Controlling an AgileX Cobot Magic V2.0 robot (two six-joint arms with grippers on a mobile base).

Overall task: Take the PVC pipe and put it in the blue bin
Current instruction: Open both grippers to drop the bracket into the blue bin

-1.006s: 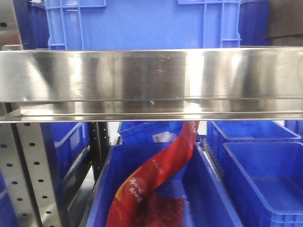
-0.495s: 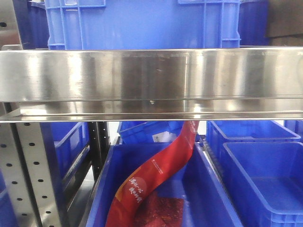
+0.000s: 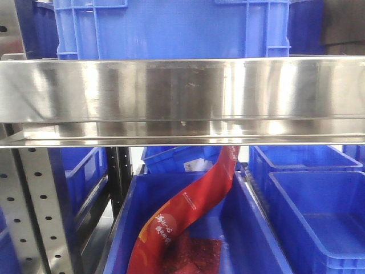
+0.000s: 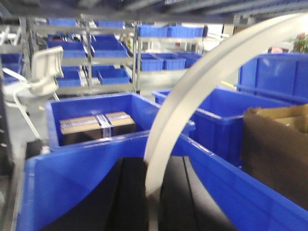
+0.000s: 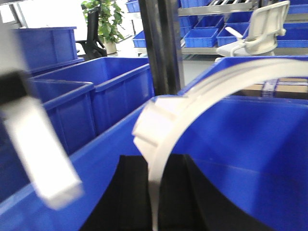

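Note:
The white PVC pipe (image 4: 202, 82) curves up and to the right from between the black fingers (image 4: 130, 192) of my left gripper (image 4: 153, 166), which is shut on it above a blue bin (image 4: 72, 178). In the right wrist view my right gripper (image 5: 155, 166) is shut on a white curved pipe (image 5: 202, 91) with a ridged end, over a blue bin's wall (image 5: 250, 139). Whether both hold one piece I cannot tell. Neither gripper nor the pipe shows in the front view.
A steel shelf beam (image 3: 182, 100) crosses the front view, with a blue bin holding a red bag (image 3: 188, 211) below it. A taped cardboard box (image 4: 96, 126) sits in a farther bin, brown cardboard (image 4: 276, 144) stands at right, and a blurred white block (image 5: 41, 154) is close at left in the right wrist view.

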